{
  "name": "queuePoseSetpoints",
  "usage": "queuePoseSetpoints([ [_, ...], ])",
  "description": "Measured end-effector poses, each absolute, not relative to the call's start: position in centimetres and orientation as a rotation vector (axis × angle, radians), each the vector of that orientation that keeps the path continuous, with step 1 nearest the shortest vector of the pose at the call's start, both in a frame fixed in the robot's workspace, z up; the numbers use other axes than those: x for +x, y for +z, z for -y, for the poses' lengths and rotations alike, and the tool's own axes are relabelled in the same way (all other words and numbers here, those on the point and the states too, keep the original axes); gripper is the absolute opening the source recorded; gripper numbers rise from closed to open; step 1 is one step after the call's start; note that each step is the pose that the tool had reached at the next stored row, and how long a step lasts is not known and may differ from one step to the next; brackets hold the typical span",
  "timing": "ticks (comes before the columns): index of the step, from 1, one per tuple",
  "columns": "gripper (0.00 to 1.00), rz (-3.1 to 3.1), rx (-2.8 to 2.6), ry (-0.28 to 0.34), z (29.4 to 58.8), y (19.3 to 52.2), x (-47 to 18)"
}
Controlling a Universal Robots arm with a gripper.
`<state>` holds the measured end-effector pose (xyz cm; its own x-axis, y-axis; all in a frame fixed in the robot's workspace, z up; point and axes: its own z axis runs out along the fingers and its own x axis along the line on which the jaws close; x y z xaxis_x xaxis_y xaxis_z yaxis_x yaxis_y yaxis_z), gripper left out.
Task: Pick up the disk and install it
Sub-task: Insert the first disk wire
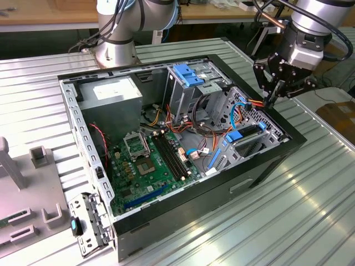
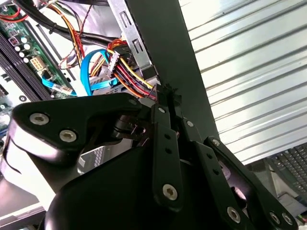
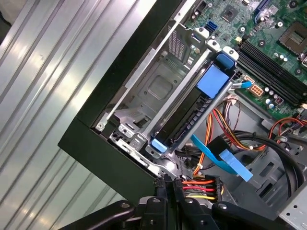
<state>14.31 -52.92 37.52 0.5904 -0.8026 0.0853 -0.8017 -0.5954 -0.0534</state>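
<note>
The disk point(image 3: 184, 122) sits edge-on in the metal drive cage at the front corner of the open computer case point(image 1: 277, 152), its black body framed by blue carrier rails. A blue tab marks it in the exterior view, where the disk point(image 1: 244, 137) lies low in the bay. My gripper point(image 1: 270, 98) hangs above the case wall on the exterior view's right, apart from the disk. In both wrist views its fingertips point(image 2: 168, 96) pinch the end of a bundle of red, yellow and orange power wires point(image 3: 201, 186). I see the end of these wires between the gripper point(image 3: 167, 182) fingers.
A blue flat data cable point(image 3: 223, 158) loops next to the wires. The motherboard point(image 1: 150, 166) fills the case floor, with a grey power-supply box point(image 1: 111, 97) and a blue bracket point(image 1: 188, 75) at the back. Grey fixtures point(image 1: 33, 194) stand on the ribbed table.
</note>
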Motion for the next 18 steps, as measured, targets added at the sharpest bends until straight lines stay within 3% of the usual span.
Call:
queuePoseSetpoints([
  [18,0.16,-1.847,-2.544,-0.155,52.93,37.41,13.62],
])
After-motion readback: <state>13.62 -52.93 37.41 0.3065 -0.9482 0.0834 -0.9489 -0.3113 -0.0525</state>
